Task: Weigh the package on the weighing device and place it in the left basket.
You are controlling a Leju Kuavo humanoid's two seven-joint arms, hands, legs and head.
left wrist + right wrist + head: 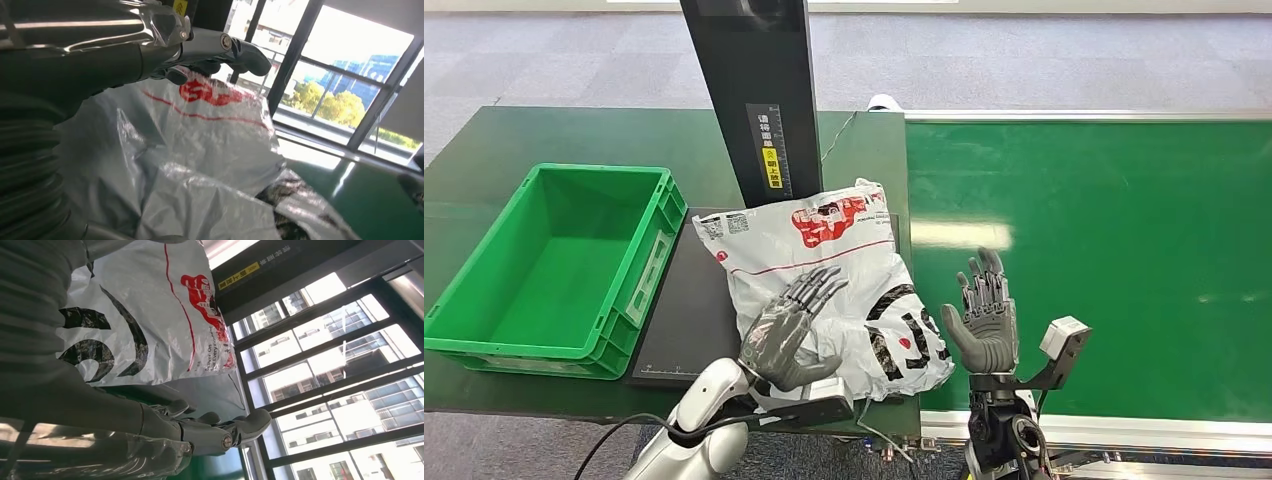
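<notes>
The package (824,275) is a crumpled white plastic mailer bag with red and black print. It lies partly on the black scale platform (686,320) and partly over the table edge toward the conveyor. My left hand (789,328) hovers over the bag's near left part with fingers spread, palm down, holding nothing. My right hand (984,315) points forward just right of the bag, fingers apart and empty. The bag (200,150) sits close under my left hand's fingers (235,50). The bag (145,315) shows beyond my right hand's fingers (220,432). The green basket (484,330) sits left of the scale.
A black post (754,95) with a yellow label rises behind the scale. The green conveyor belt (1124,260) stretches to the right, with a metal rail (1124,430) along its near edge. A cable (614,435) hangs below the table's front edge.
</notes>
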